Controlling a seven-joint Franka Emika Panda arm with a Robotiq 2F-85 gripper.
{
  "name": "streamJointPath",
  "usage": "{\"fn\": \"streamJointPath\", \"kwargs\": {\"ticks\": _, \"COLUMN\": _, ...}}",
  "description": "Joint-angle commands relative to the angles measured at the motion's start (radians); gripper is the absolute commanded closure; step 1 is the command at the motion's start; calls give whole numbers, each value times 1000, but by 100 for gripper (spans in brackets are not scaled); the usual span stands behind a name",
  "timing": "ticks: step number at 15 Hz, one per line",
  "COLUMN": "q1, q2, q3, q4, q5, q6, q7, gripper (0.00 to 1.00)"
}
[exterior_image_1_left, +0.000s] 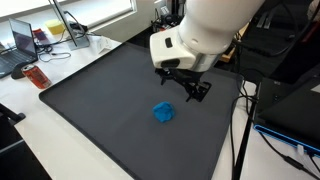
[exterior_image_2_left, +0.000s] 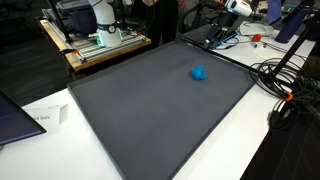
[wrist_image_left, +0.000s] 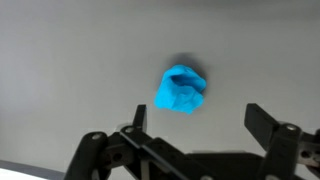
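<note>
A small crumpled blue object (exterior_image_1_left: 164, 113) lies on the dark grey mat (exterior_image_1_left: 90, 100). It also shows in an exterior view (exterior_image_2_left: 199, 72) and in the wrist view (wrist_image_left: 182, 89). My gripper (exterior_image_1_left: 193, 93) hangs above the mat just beyond the blue object, not touching it. In the wrist view the gripper (wrist_image_left: 198, 122) is open and empty, with its two fingers spread wide and the blue object lying on the mat just ahead of them.
The mat (exterior_image_2_left: 150, 110) covers a white table. A laptop (exterior_image_1_left: 20, 48) and a red object (exterior_image_1_left: 37, 76) sit at one table corner. Cables (exterior_image_2_left: 285, 90) trail beside the mat. A metal frame with equipment (exterior_image_2_left: 95, 35) stands behind.
</note>
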Motion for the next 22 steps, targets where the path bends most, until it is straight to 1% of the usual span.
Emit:
{"fn": "streamJointPath", "kwargs": {"ticks": 1, "q1": -26, "q2": 91, "q3": 8, "q4": 153, "q5": 42, "q6": -73, "q7": -100, "gripper": 0}}
{"fn": "streamJointPath", "kwargs": {"ticks": 2, "q1": -32, "q2": 102, "q3": 9, "q4": 169, "q5": 46, "q6": -71, "q7": -124, "gripper": 0}}
{"fn": "streamJointPath", "kwargs": {"ticks": 4, "q1": -64, "q2": 96, "q3": 18, "q4": 165, "q5": 70, "q6": -32, "q7": -193, "gripper": 0}}
{"fn": "streamJointPath", "kwargs": {"ticks": 6, "q1": -107, "q2": 63, "q3": 38, "q4": 122, "q5": 97, "q6": 7, "q7": -272, "gripper": 0}}
{"fn": "streamJointPath", "kwargs": {"ticks": 9, "q1": -157, "q2": -2, "q3": 46, "q4": 38, "q5": 133, "q6": 27, "q7": -348, "gripper": 0}}
{"fn": "streamJointPath", "kwargs": {"ticks": 11, "q1": -191, "q2": -56, "q3": 53, "q4": -35, "q5": 160, "q6": 55, "q7": -387, "gripper": 0}}
{"fn": "streamJointPath", "kwargs": {"ticks": 12, "q1": -203, "q2": -97, "q3": 49, "q4": -97, "q5": 177, "q6": 88, "q7": -410, "gripper": 0}}
{"fn": "streamJointPath", "kwargs": {"ticks": 15, "q1": -250, "q2": -185, "q3": 55, "q4": -227, "q5": 217, "q6": 173, "q7": -473, "gripper": 0}}
{"fn": "streamJointPath", "kwargs": {"ticks": 20, "q1": -308, "q2": -338, "q3": 47, "q4": -462, "q5": 272, "q6": 326, "q7": -519, "gripper": 0}}
{"fn": "streamJointPath", "kwargs": {"ticks": 22, "q1": -329, "q2": -405, "q3": 42, "q4": -560, "q5": 285, "q6": 404, "q7": -530, "gripper": 0}}
